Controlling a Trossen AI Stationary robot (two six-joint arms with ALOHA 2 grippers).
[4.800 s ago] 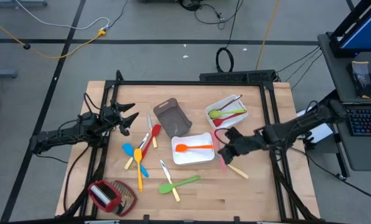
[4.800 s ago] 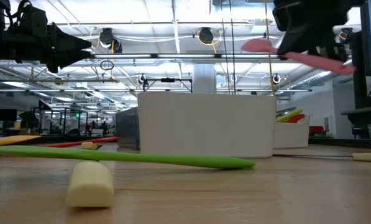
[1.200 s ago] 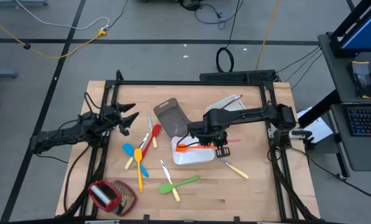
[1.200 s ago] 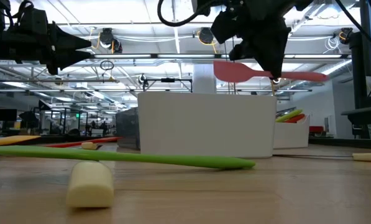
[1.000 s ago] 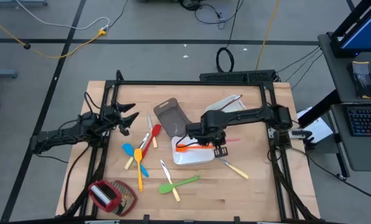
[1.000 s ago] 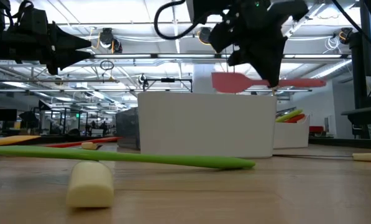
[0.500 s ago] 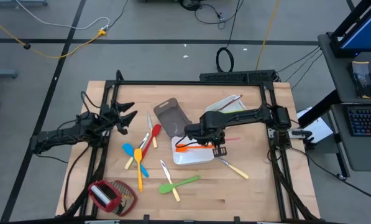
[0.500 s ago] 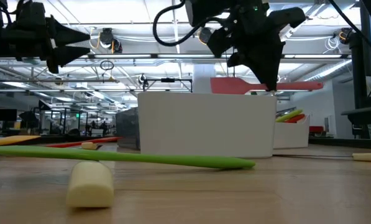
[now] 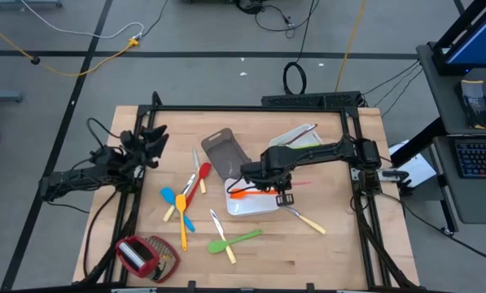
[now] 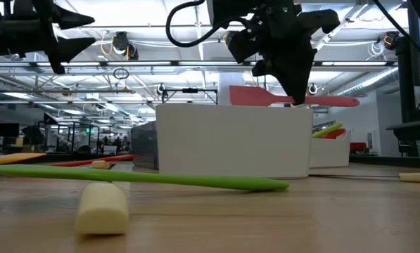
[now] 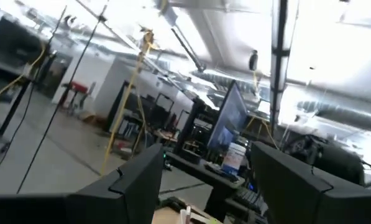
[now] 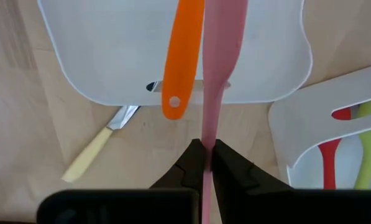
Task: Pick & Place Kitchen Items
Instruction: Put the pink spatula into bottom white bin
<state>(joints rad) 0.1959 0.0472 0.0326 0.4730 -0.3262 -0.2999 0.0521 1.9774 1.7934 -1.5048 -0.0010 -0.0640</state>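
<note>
My right gripper (image 12: 207,155) is shut on a pink spatula (image 12: 219,56) above the white tray (image 12: 110,50) at the table's middle, where an orange spatula (image 12: 182,56) lies. In the low view the pink spatula (image 10: 266,97) hangs level just over the tray's wall (image 10: 231,140). My left gripper (image 9: 153,138) is open, raised over the table's left side and tipped up toward the room. Blue, yellow and red utensils (image 9: 184,199), a green spatula (image 9: 238,240) and knives lie flat on the table. My right gripper pinches the pink spatula's handle (image 12: 209,134) between its two fingers, about midway along the spatula. The fingers come from above, pointing down, and lie across the handle. The spatula is lifted clear and level, its blade (image 10: 255,96) over the white tray.
A grey-brown tray (image 9: 225,155) sits left of my right arm. A second white tray (image 9: 298,145) with green and red utensils stands toward the far right. A pale-handled knife (image 9: 306,218) lies near the centre tray. A red-and-silver thing (image 9: 145,256) rests at the near left corner.
My right gripper has moved a little toward the table's left and down, bringing the pink spatula lower over the white tray while staying shut on it. My left gripper has risen, tipped upward and drawn toward the far left.
</note>
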